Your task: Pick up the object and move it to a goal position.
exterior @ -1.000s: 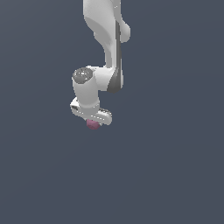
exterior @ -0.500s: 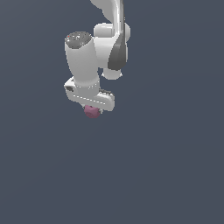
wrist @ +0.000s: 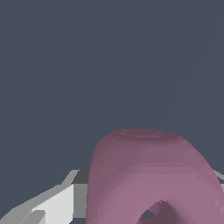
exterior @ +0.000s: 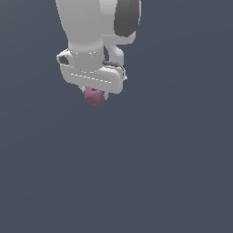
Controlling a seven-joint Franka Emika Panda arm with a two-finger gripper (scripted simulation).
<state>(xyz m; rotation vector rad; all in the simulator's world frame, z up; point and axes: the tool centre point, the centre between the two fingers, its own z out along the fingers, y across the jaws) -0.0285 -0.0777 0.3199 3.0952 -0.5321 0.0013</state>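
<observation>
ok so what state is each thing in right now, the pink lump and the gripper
pink lump: gripped, hanging just under the white hand, clear of the flat grey ground, dimple facing the exterior camera.
gripper: shut on the pink lump, pointing down; the fingers are mostly hidden in the exterior view, and one finger shows beside the lump in the wrist view.

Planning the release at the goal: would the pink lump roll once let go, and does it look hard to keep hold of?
The pink lump looks rounded, so it would probably roll. Its matte surface suggests it is not very slippery. It is narrower than the pincer, which likely helps the hold.
</observation>
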